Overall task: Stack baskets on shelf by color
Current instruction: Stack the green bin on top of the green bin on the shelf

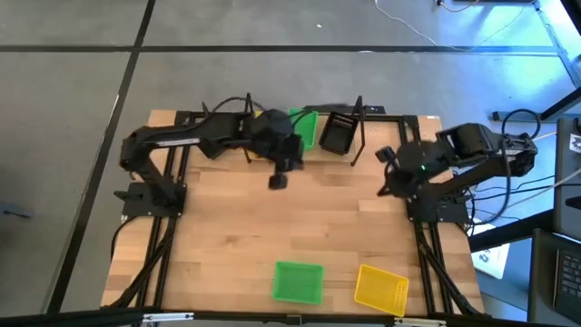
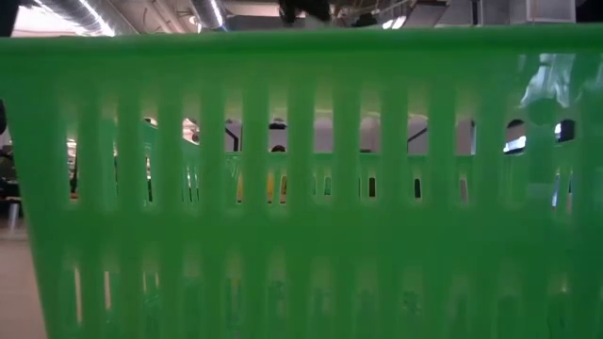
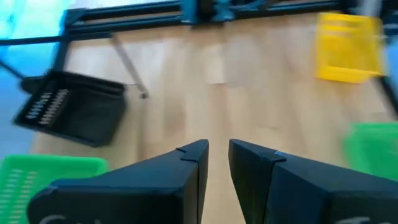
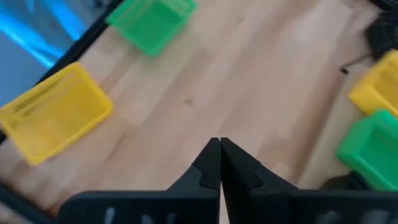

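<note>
1. From the high view, the left end effector hung over the far middle of the surface, just in front of the shelf at the far edge. A green basket and a black basket sat at the shelf, tilted. Two loose baskets lay at the near edge: a green one and, nearer the right corner, a yellow one, both well apart from either arm. The right end effector moved beside its base at the right edge. Judging by position, the right arm was nearer to the loose pair; the yellow one lay on the right arm's side.

2. In the low view, the near green basket filled almost everything, hiding most of the surface, the shelf and both arms.

3. In the left wrist view, the left end effector was empty, fingers parted by a narrow gap. The black basket, a green basket and the yellow basket showed, blurred; another green one was cut off.

4. In the right wrist view, the right end effector was clenched on nothing. The loose yellow basket and green basket lay ahead; a further yellow and green one were cut off.
</note>
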You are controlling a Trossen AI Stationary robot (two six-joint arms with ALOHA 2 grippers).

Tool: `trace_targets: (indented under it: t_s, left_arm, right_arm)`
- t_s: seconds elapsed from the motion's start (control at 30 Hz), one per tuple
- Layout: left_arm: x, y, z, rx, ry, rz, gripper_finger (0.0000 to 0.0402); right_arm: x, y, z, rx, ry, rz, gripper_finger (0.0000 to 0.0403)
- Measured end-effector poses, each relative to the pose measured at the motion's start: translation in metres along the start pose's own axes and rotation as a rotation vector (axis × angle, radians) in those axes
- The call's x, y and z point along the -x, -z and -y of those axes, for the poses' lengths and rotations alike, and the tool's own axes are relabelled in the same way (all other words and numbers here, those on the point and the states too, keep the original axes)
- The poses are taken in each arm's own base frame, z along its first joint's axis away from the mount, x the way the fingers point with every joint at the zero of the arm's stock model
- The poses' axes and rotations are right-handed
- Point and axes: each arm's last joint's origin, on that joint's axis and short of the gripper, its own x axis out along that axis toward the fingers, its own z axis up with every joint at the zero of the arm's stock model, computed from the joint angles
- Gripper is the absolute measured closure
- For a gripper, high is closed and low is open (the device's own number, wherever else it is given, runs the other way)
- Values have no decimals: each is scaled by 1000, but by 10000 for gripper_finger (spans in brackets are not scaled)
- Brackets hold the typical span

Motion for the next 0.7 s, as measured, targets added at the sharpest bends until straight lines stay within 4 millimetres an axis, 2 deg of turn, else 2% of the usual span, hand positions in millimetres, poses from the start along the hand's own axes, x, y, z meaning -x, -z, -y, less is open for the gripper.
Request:
trace_targets:
  t_s: [0.13, 0.37, 0.57, 0.7]
  left_arm:
    - [30, -5, 33, 14, 13, 21, 347]
    - [71, -4, 80, 41, -45, 33, 347]
    - [88, 6, 103, 7, -42, -16, 347]
    - [94, 10, 109, -17, -27, -44, 347]
  right_arm:
    - [-1, -2, -21, 15, -76, -27, 401]
    - [-10, -15, -59, -62, -176, -71, 402]
    - [-37, -31, -87, -318, -198, -206, 402]
    - [-64, -42, -105, -508, -207, -315, 402]
